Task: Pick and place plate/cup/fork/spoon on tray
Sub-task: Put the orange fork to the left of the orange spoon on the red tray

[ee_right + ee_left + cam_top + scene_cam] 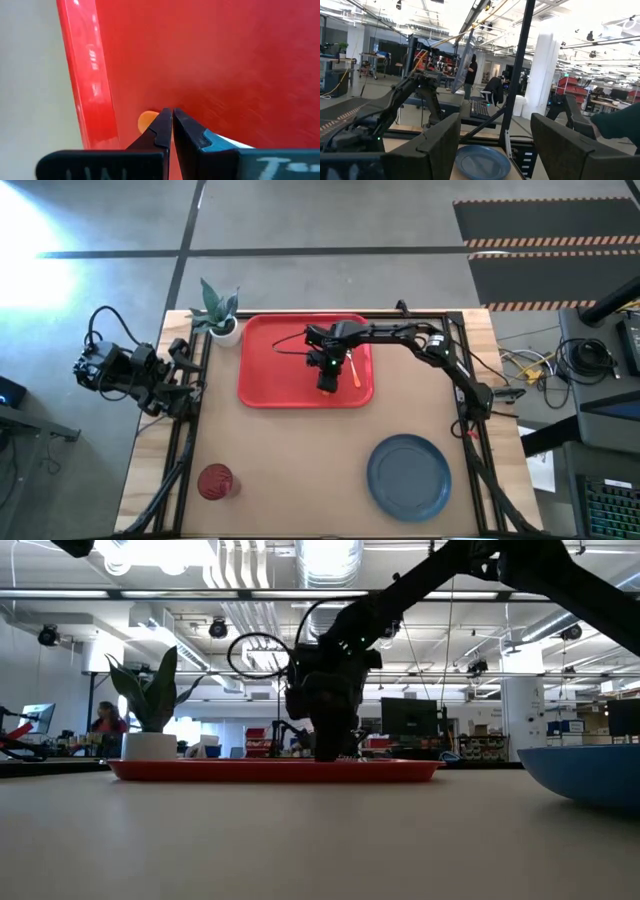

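The red tray (275,370) lies at the table's far middle. My right gripper (327,383) is down on the tray near its near rim, shut, with an orange handle end (145,121) at its fingertips; fork or spoon, I cannot tell. Another orange-handled utensil (353,370) lies flat on the tray just right of the gripper. The dark blue plate (408,475) rests on the table at the near right. The red cup (215,482) stands at the near left. My left gripper (495,130) is open and empty, off the table's left edge. My right gripper comes from above with its fingers pointing down at the tray floor (225,60). The orange handle end (144,122) peeks out beside one fingertip (161,131). The fingers hide the place of contact, but a pale part of the utensil shows to their right.
A white pot with a green plant (222,320) stands at the tray's far left corner. The black frame rails (190,430) run along the table's left and right sides. Bare table lies between the cup and the plate.
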Motion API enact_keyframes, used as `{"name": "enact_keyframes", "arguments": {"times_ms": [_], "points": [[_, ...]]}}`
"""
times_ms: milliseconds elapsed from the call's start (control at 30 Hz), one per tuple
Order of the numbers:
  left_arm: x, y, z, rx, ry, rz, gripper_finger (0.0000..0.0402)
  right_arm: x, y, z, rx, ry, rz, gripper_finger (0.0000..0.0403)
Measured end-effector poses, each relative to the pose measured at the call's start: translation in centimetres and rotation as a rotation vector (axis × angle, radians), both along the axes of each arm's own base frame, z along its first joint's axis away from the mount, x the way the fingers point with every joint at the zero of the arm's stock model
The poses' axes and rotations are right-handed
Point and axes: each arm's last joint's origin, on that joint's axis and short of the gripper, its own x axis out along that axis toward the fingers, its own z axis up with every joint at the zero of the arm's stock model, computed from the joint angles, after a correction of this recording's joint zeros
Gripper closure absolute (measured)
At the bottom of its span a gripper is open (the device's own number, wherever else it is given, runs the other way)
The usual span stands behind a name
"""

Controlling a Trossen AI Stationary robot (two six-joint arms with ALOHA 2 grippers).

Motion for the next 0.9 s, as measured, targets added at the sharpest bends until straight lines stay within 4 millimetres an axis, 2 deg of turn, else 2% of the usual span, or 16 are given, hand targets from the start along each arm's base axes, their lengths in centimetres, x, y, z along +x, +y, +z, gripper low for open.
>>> {"name": "enact_keyframes", "arguments": {"times_ms": [200, 467, 900], "points": [[0.0, 0.0, 0.0, 0.000, 0.001, 0.000, 0.0176, 1.0, 0.4, -1.4, 0.058, -0.003, 0.023, 0.0395], [0.0, 0.0, -0.1, 0.003, 0.011, 0.000, 0.0176, 1.0, 0.5, -0.5, 0.044, 0.008, 0.032, 0.0395], [0.1, 0.0, -0.2, -0.002, 0.021, -0.002, 0.0176, 0.2, 0.8, -0.3, 0.057, 0.075, 0.048, 0.0394]]}}
